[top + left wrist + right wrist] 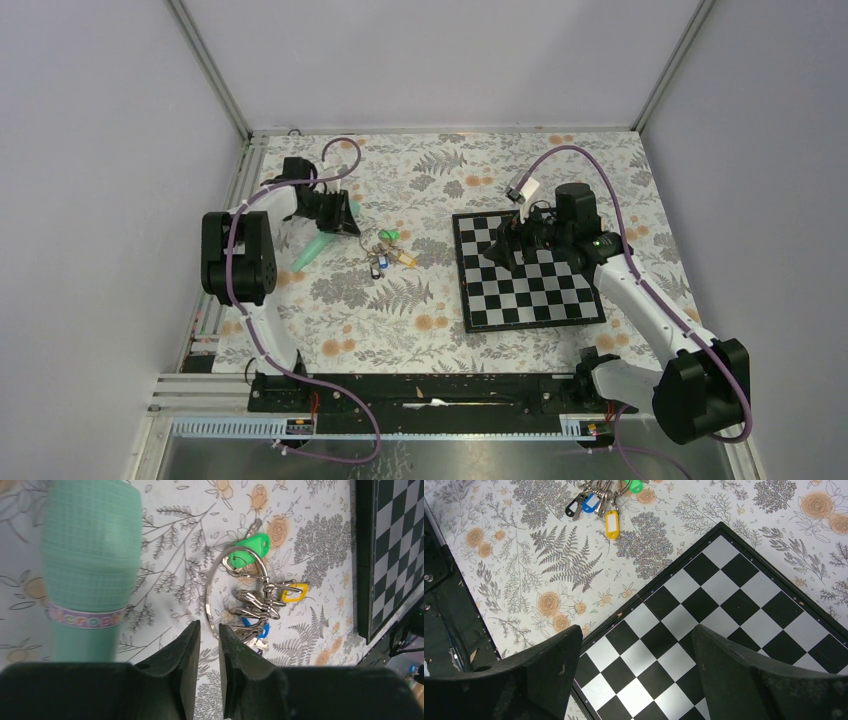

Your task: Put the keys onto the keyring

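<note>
Keyring (252, 602) (silvery, lying flat) with green key (252, 545) at its rim

Floral table (420, 330) — keyring (382, 253) beside left gripper (349, 222), right gripper (508, 247) over chessboard (535, 292)

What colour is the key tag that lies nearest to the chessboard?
The tag is yellow; the right wrist view shows it best.

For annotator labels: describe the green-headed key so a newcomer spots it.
Left of the chessboard, on the floral cloth, lies a bunch on a silvery ring. At its far edge sits the green-headed key, the only green one beside a yellow tag, blue tag and black tag.
</note>
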Tool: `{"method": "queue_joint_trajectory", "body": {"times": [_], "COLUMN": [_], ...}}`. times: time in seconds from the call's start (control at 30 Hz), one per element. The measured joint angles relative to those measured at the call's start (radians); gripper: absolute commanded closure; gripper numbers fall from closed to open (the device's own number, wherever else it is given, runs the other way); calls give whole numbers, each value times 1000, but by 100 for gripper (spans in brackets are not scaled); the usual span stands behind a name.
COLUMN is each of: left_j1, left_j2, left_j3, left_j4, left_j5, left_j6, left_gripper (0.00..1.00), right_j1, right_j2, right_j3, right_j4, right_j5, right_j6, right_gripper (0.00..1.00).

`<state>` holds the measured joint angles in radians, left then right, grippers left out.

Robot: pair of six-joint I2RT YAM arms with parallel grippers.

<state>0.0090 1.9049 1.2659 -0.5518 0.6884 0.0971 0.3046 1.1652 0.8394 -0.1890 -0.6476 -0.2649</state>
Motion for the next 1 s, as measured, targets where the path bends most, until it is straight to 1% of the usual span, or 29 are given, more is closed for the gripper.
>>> {"method": "queue_joint_trajectory", "body": {"times": [0.23, 0.3, 0.37, 0.43, 0.5, 0.63, 0.73, 0.77, 0.83, 1.0], "left_j1": [27, 29, 29, 29, 28, 28, 28, 30, 35, 59], "left_j2": [0, 0, 0, -5, -23, -134, -274, -321, -424, -581], "left_j3": [9, 9, 9, 9, 8, -28, -89, -110, -151, -210], "left_j4": [-5, -6, -8, -8, -10, 22, 93, 116, 174, 291], "left_j5": [-34, -43, -48, -50, -55, -92, -146, -163, -203, -272], "left_j6": [38, 51, 65, 83, 101, 133, 140, 141, 137, 131], "left_gripper": [76, 75, 71, 65, 57, 29, 7, 2, 1, 1], "right_j1": [-6, -6, -7, -8, -10, -14, -16, -17, -18, -20], "right_j2": [0, 0, 1, 1, 1, 1, -5, -8, -16, -34], "right_j3": [-1, -1, -2, -2, -2, -2, -4, -4, -4, -4], "right_j4": [0, 0, 0, 0, 0, 0, 8, 13, 19, 25], "right_j5": [-1, -1, -2, -1, -1, 8, 40, 57, 89, 201], "right_j6": [1, 1, 1, 1, 0, 0, -1, -1, 0, 2], "right_gripper": [11, 10, 10, 9, 8, 3, 1, 0, 0, 0]}}
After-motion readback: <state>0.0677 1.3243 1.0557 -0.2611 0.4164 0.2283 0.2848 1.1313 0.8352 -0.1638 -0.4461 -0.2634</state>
